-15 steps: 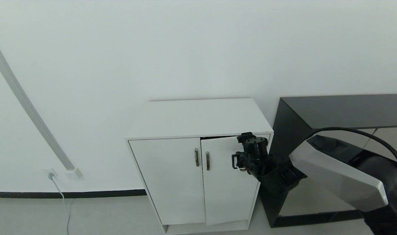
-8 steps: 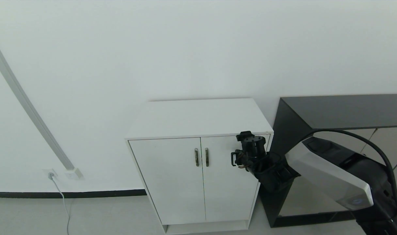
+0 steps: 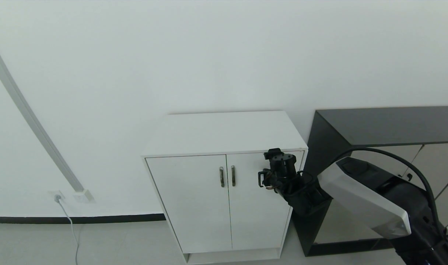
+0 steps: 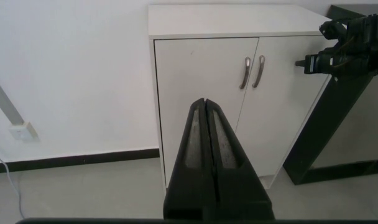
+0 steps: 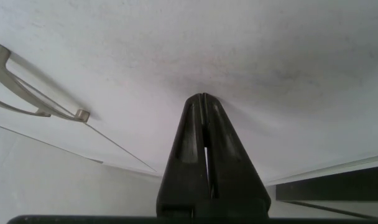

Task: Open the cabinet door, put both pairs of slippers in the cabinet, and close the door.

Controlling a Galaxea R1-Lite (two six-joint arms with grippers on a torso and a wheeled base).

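Note:
A white two-door cabinet [image 3: 224, 133] stands against the wall with both doors flush. Its two metal handles [image 3: 227, 176] meet at the centre seam. My right gripper [image 3: 261, 179] is shut, and its tip rests against the upper part of the right door [image 3: 257, 217], to the right of the handles. In the right wrist view the shut fingers [image 5: 203, 101] touch the white door panel, with the handles [image 5: 27, 93] off to one side. My left gripper [image 4: 204, 103] is shut on nothing and hangs well in front of the cabinet [image 4: 207, 93], facing its left door.
A black sideboard [image 3: 375, 123] stands directly to the right of the cabinet. A wall socket with a cable [image 3: 58, 198] and a slanted grey conduit [image 3: 28, 114] are on the wall at left. Bare grey floor [image 3: 109, 244] lies in front.
The right door was ajar a second ago and now sits flush. My right gripper moved with it toward the cabinet and slightly left.

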